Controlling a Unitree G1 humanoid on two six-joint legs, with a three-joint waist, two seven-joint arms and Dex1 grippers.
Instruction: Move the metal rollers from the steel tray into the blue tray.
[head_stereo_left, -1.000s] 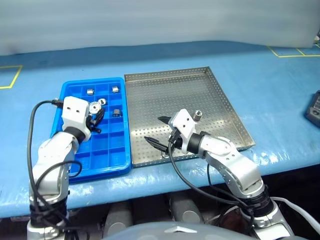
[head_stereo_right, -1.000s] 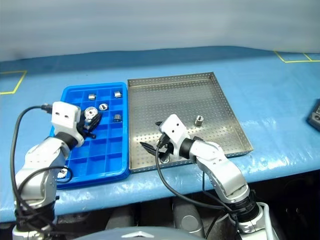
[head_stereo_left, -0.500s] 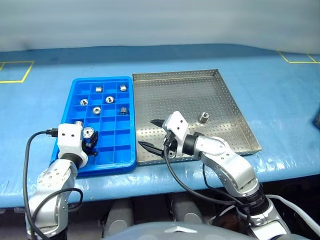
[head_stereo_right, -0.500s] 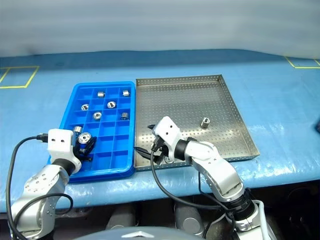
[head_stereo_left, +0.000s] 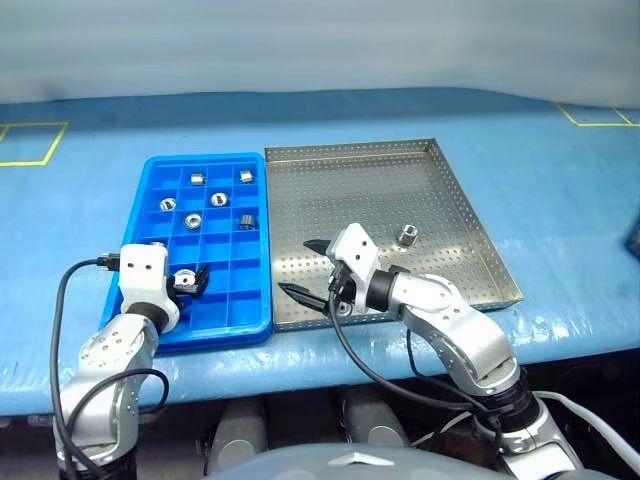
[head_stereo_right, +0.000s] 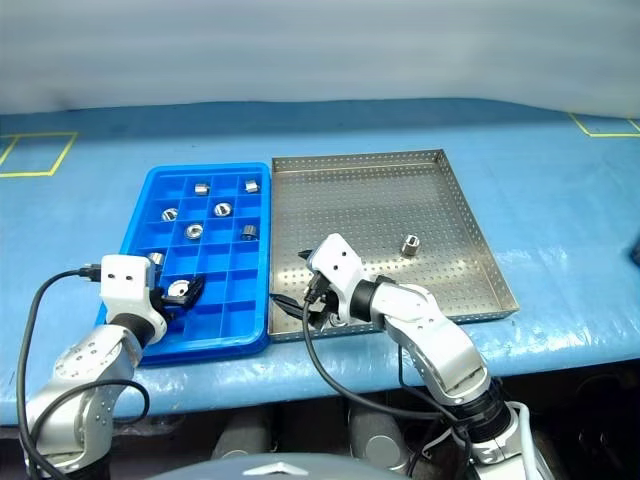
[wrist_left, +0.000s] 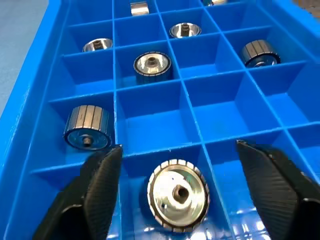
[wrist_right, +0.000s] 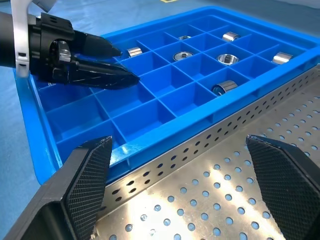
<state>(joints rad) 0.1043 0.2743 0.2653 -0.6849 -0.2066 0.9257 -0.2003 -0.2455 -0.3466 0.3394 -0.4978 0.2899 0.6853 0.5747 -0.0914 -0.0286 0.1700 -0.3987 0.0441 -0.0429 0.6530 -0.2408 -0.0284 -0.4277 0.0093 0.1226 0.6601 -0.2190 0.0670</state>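
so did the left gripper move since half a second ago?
Barely. The left gripper has opened, leaving its roller in the same near-row compartment of the blue tray.

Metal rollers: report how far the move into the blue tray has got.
Done: eight metal rollers sit in the blue tray, the newest lying between the open left gripper's fingers. In hand: nothing; the right gripper is open too. Left: two rollers stand in the steel tray.

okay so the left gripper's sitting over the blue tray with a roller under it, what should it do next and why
Probably lift the left gripper clear of the blue tray: its fingers stand open, with the roller lying free in a compartment between them. Two rollers still sit in the steel tray.
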